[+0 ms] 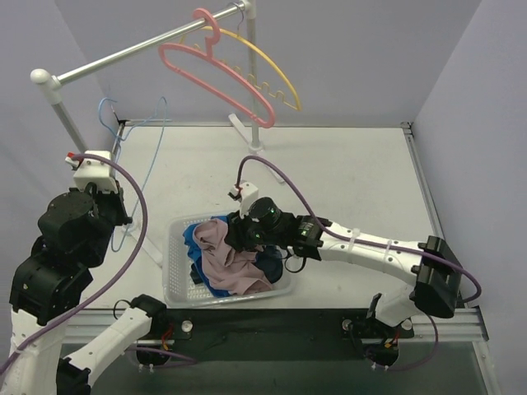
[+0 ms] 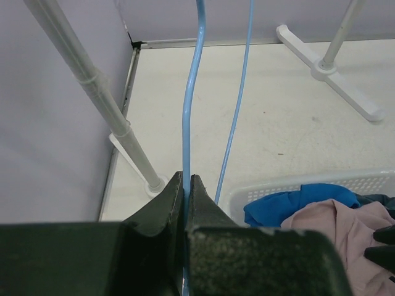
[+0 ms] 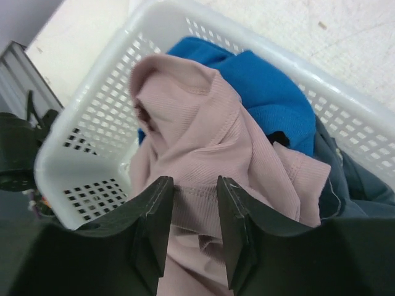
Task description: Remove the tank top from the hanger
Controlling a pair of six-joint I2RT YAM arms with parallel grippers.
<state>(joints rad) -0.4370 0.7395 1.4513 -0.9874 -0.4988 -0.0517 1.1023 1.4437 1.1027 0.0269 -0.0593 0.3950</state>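
The pink tank top (image 1: 235, 259) lies crumpled in a white basket (image 1: 177, 284), off its hanger. In the right wrist view the tank top (image 3: 203, 142) fills the middle of the basket (image 3: 80, 154). My right gripper (image 1: 239, 230) hovers just over it, and its jaws (image 3: 194, 185) stand apart with pink fabric showing between them. My left gripper (image 2: 186, 180) is shut on the thin blue wire hanger (image 2: 192, 92). That hanger is bare and rises from the left arm in the top view (image 1: 156, 148).
A blue garment (image 3: 265, 80) and a dark one (image 3: 358, 179) lie under the tank top. A pink hanger (image 1: 218, 78) and a yellow hanger (image 1: 272, 70) hang on the rail (image 1: 123, 56). The rack's post (image 2: 105, 105) and foot (image 2: 327, 68) stand on the table.
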